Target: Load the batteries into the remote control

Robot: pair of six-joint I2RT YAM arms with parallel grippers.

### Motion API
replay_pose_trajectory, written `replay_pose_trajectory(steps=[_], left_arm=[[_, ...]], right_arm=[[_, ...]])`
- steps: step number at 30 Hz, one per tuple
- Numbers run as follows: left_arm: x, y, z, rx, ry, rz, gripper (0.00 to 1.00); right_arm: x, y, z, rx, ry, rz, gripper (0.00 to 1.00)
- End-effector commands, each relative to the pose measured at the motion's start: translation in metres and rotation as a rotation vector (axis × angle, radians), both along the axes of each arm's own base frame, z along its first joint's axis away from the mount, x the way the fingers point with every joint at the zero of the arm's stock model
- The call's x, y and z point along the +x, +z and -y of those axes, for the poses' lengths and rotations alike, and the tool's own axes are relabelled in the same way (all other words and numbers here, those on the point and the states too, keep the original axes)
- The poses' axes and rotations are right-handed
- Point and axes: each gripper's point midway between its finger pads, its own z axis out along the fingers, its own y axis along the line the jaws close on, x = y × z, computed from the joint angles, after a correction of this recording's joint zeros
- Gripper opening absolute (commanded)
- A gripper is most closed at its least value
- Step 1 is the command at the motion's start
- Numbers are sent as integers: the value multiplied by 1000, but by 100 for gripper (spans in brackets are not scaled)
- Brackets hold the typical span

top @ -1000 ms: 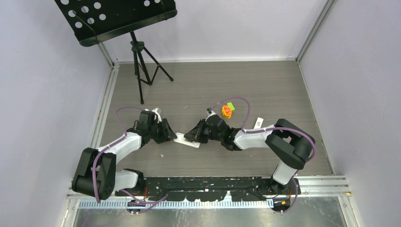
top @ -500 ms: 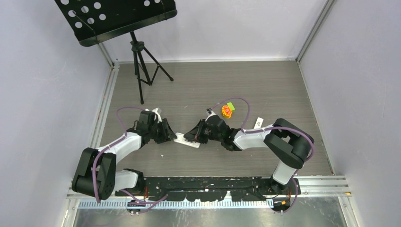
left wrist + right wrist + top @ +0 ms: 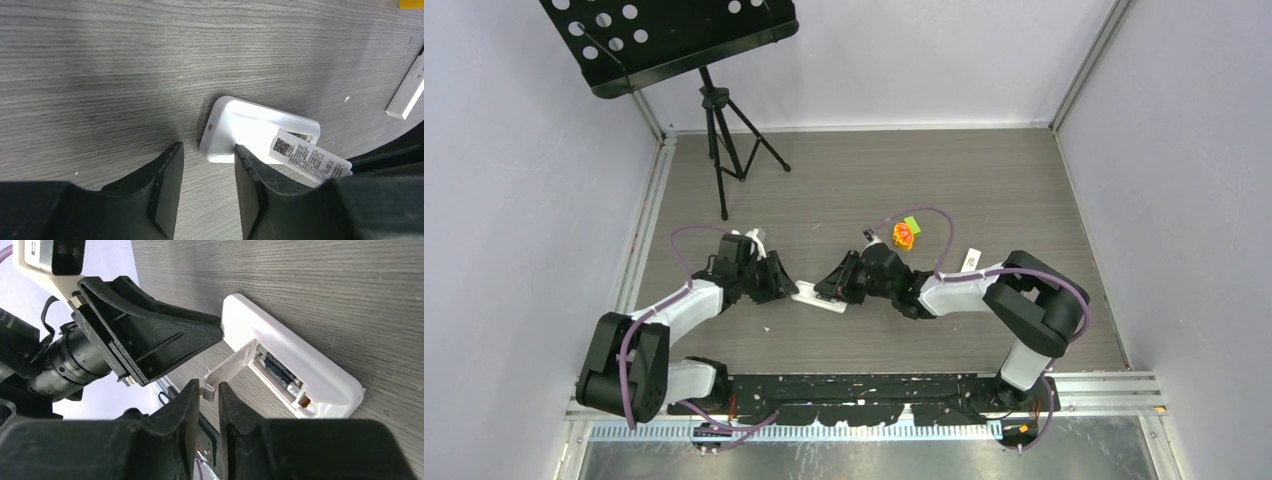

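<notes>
Right hand (image 3: 210,390) is loosening to a narrow gap around the raised battery cover (image 3: 230,365). Batteries (image 3: 280,372) are already lying in the remote control (image 3: 315,365) just beside it.

Grey wood tbl (image 3: 984,180), white remote (image 3: 814,296), orange toy (image 3: 904,235)

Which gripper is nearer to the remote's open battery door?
Right. The right gripper has its fingertips either side of the battery door, at its free edge. The left gripper sits at the opposite end of the remote, jaws apart around its corner, away from the door.
</notes>
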Motion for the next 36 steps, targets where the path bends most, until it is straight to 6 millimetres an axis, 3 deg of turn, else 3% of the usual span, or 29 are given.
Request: replay_pose_trajectory(steps=[1,11,20,24,31,36], left_arm=[[8,13,4,-14,-16,45,44],[9,15,4,-21,-11,50,44],[12,16,4,-17,-4,54,44],[13,15,2,-5,-2,52,44],[14,16,1,8,-1,52,45],[13,15,1,5,-1,52,45]], right_arm=[[-4,-14,12,-82,-18,-35,28],[-8,-8,22,-109,-27,-36,36],[-8,13,38,-153,-53,6,42],[-11,8,49,-232,-52,-7,42],[-3,2,49,-278,-55,29,35],[4,2,40,-277,-46,47,21]])
